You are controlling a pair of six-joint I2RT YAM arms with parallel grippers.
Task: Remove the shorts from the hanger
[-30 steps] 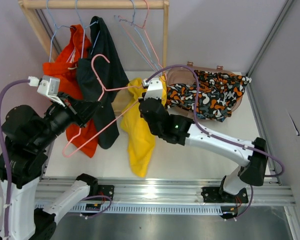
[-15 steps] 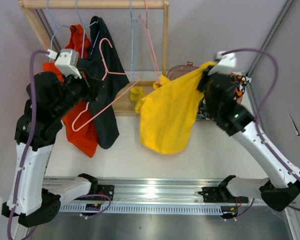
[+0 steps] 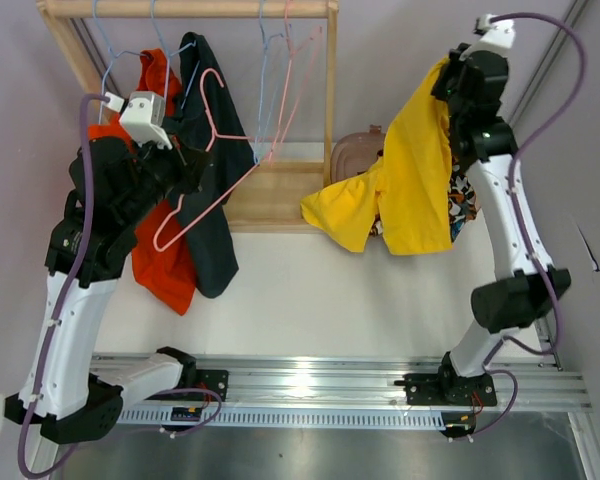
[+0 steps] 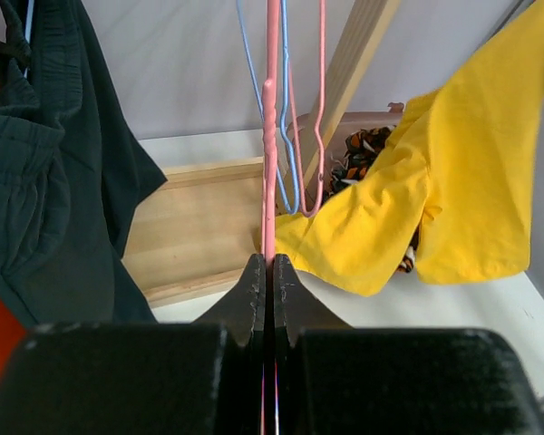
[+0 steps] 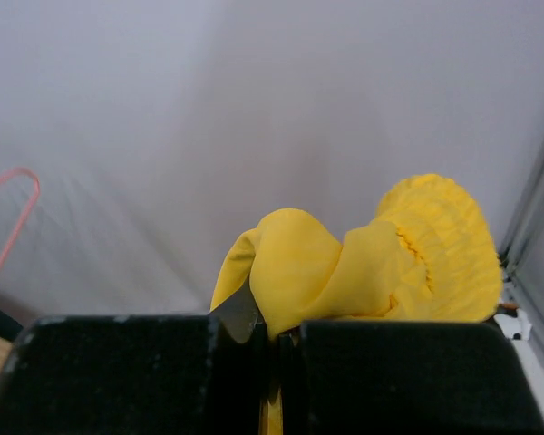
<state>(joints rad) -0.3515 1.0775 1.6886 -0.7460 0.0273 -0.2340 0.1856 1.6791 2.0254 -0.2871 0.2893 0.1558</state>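
1. Gripping a thin pink wire hanger (image 4: 270, 136) in the left hand (image 4: 264, 268), fingers pinched tight on the wire; hanger bare, tilted, its hook off the rail of the light wooden rack (image 3: 330, 90).
2. Clamping a bunched edge of the yellow cloth shorts (image 3: 415, 185) in the right hand (image 5: 270, 331), raised high at the far right.
3. Draping down from that hand above the counter (image 3: 310, 290), well apart from the pink hanger, in front of a brown basket (image 3: 352, 155) and black-white-orange patterned shorts (image 3: 461, 200).
4. Hanging at the rack's left end: orange-red cloth shorts (image 3: 160, 265) and black cloth shorts (image 3: 215, 200).
5. Hanging bare mid-rail: a blue wire hanger (image 4: 284, 136).
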